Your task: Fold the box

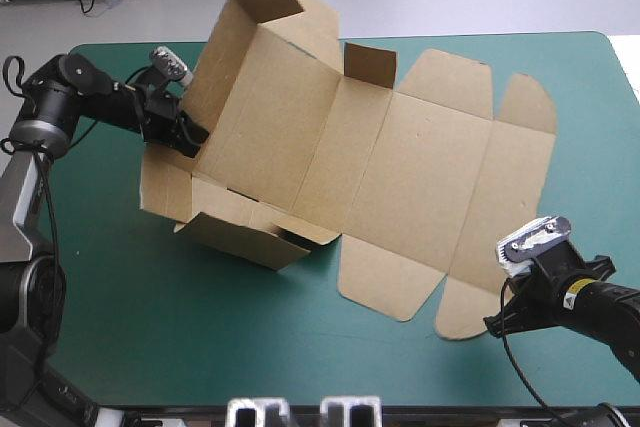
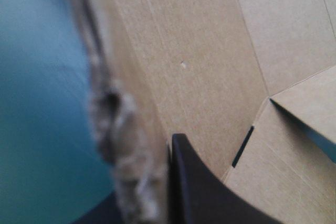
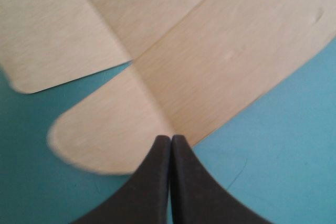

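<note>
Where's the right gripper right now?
The right gripper is shut, its tips at the edge of the box's rounded corner flap. In the high view that is near the table's near right corner.

The box [image 1: 400, 157] lies on the teal-green cover [image 1: 180, 347]; its right half is flat, while its left end is raised, one long wall tilting up toward the table's far edge and a shorter wall standing on the near side. The left gripper [image 1: 188, 135] meets the tilted wall's left edge; the right gripper [image 1: 497, 324] sits just beside the rounded flap [image 1: 465, 309] at the sheet's near right corner.
</note>
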